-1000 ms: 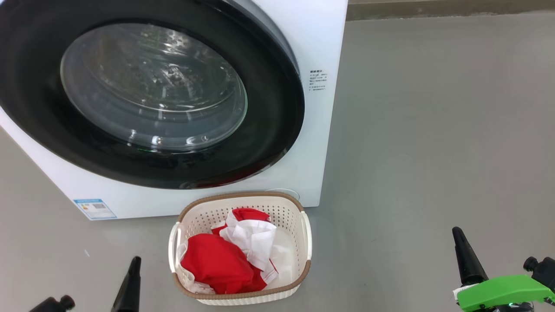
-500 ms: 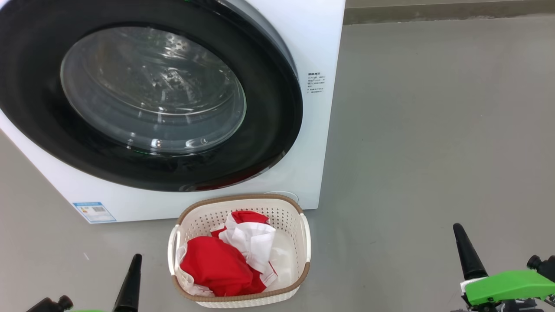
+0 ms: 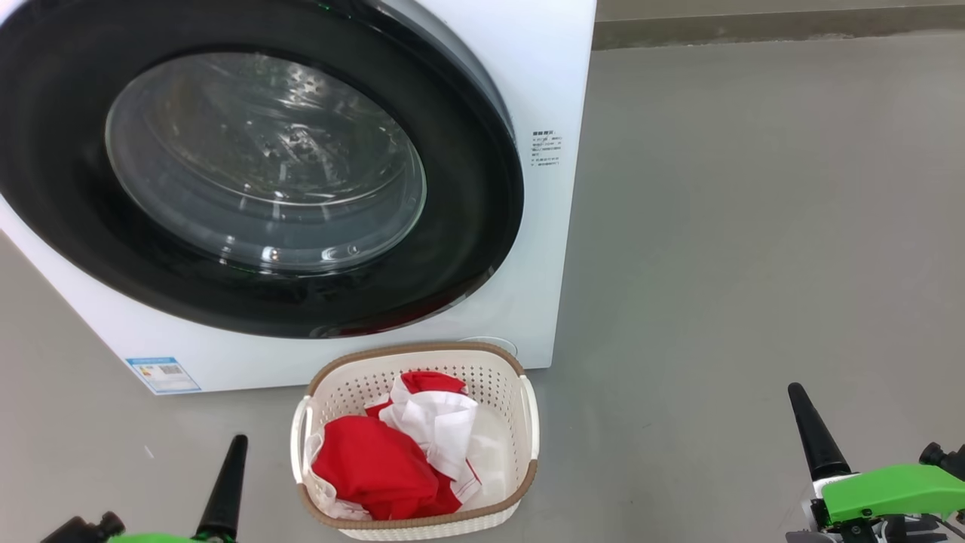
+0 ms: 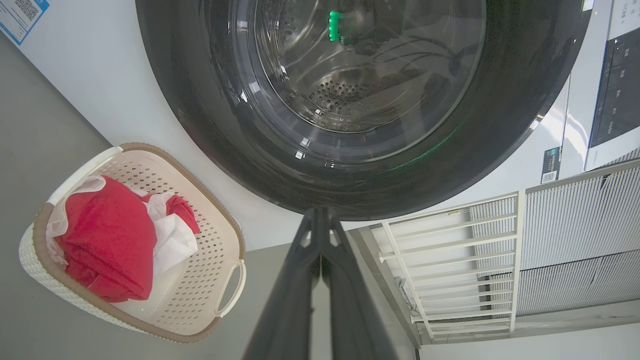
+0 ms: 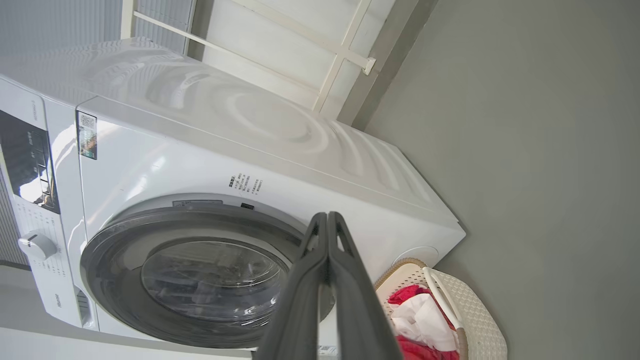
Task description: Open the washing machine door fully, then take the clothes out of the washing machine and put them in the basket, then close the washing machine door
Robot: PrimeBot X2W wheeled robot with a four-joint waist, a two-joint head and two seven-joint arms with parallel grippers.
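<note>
Washing machine door [image 3: 249, 166]: shut on washing machine [image 3: 546, 75]. Clothes [image 3: 377, 467]: heaped in basket [image 3: 415, 349], set at door's 6 o'clock. Bare floor [image 3: 754, 226] spread toward 3 o'clock. Blue label [image 3: 163, 374], 8 o'clock: print unreadable. Left gripper [image 3: 238, 446], right gripper [image 3: 796, 395]: both closed, empty.

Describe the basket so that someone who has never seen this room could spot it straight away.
Find the big white washing machine with its round black-rimmed door. On the grey floor right in front of it sits the basket. Small, cream and perforated with a brown rim, it alone holds red and white clothes.
</note>
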